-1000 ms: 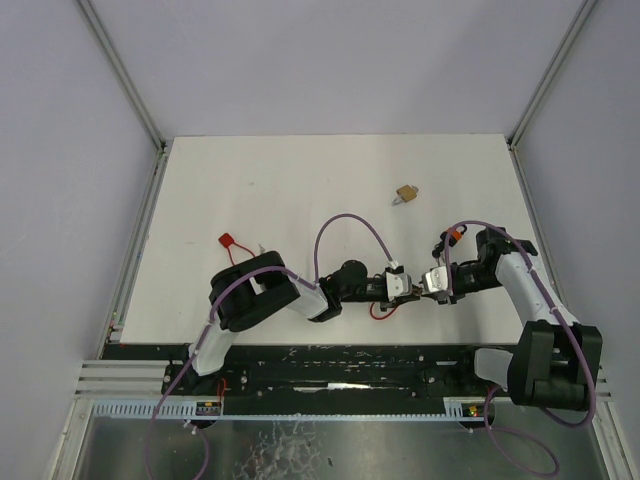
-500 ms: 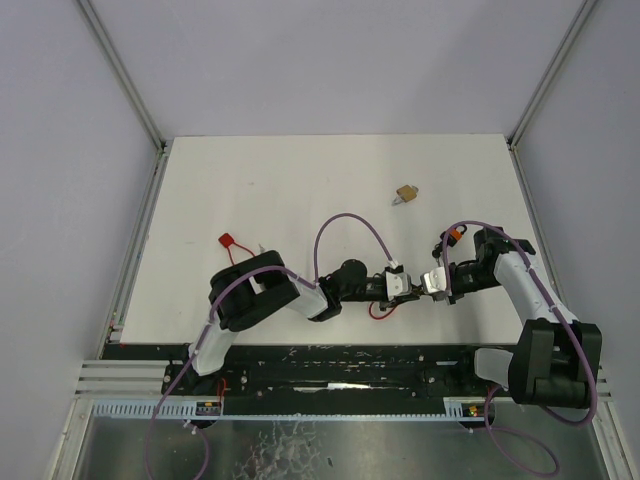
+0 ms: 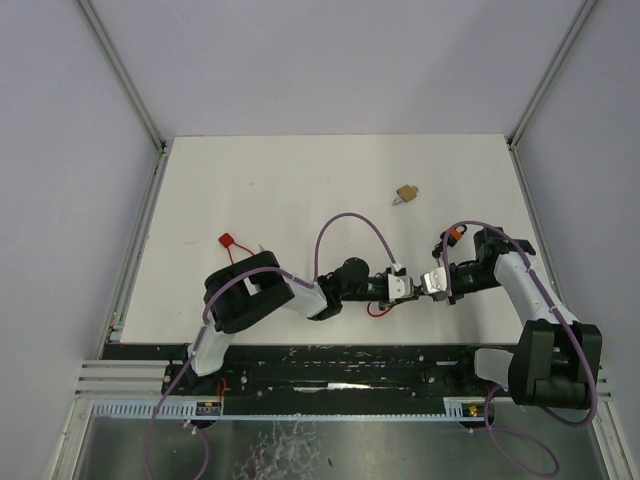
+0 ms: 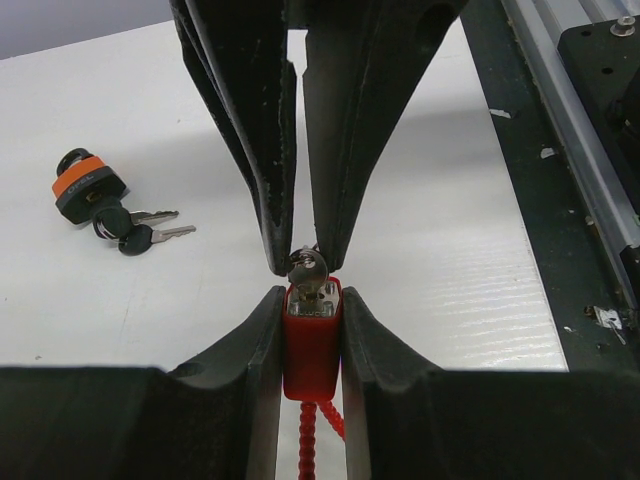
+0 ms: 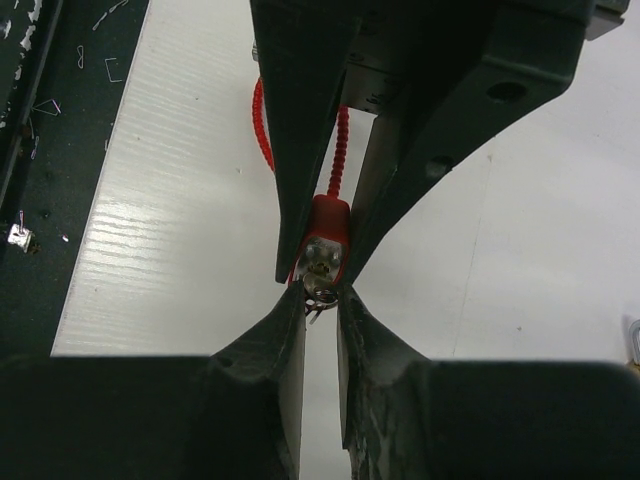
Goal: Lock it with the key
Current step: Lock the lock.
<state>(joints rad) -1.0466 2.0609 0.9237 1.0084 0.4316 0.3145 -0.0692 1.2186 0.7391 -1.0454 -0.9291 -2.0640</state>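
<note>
We can read no brand. The orange band on the black padlock carries small lettering, too fine for us to make out. That padlock lies on the white worktop with a bunch of keys touching it, just to the right of and beyond the right tool.

The left tool is nearly closed and clamps the body of the red padlock between its fingers, the red cable shackle trailing back toward its wrist. The key sits in the end of that padlock. The right tool meets it head-on and is pinched down to a narrow gap on the key's head. We see both tools tip to tip close to the near edge of the worktop, right of centre.

A brass padlock lies well apart toward the far side, and a small red item lies near the left arm. The far half of the worktop is open. A black rail runs along the near edge. Plain pale walls close in the far, left and right sides.
</note>
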